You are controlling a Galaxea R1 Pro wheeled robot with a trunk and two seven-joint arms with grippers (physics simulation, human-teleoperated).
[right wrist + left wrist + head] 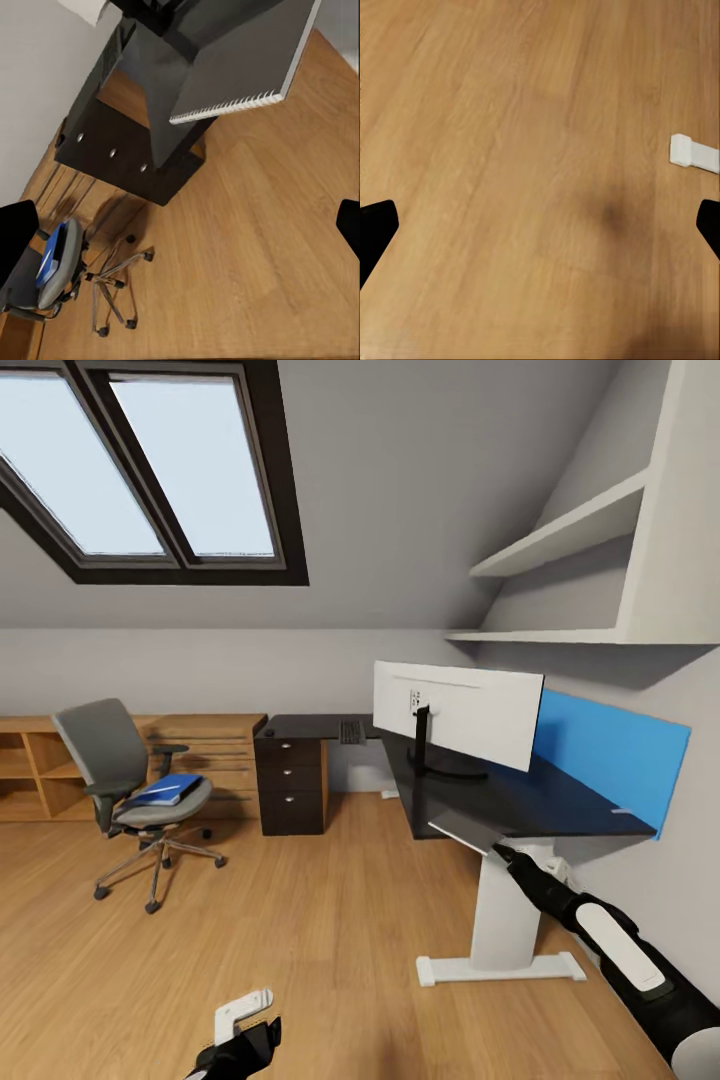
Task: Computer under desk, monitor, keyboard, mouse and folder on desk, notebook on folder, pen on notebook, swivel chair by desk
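The desk (560,800) has a glossy black top and a blue back panel. The monitor (455,710) stands on it with its white back toward me. The keyboard (350,732) lies on the far wing, and a small dark mouse (268,733) sits above the drawers. The grey notebook (462,828) overhangs the desk's near corner, tilted, its spiral edge visible (240,67). My right gripper (503,850) is just by its near right end, open (180,225). The swivel chair (110,760) stands at the left with the blue folder (165,791) on its seat (51,259). My left gripper (245,1020) hangs open over the floor (540,225).
A low light-wood cabinet (200,745) runs along the back wall behind the chair. White shelves (590,525) hang above the desk. The desk's white pedestal foot (500,965) rests on the wood floor, its end near my left hand (694,152). Open floor (300,920) lies between chair and desk.
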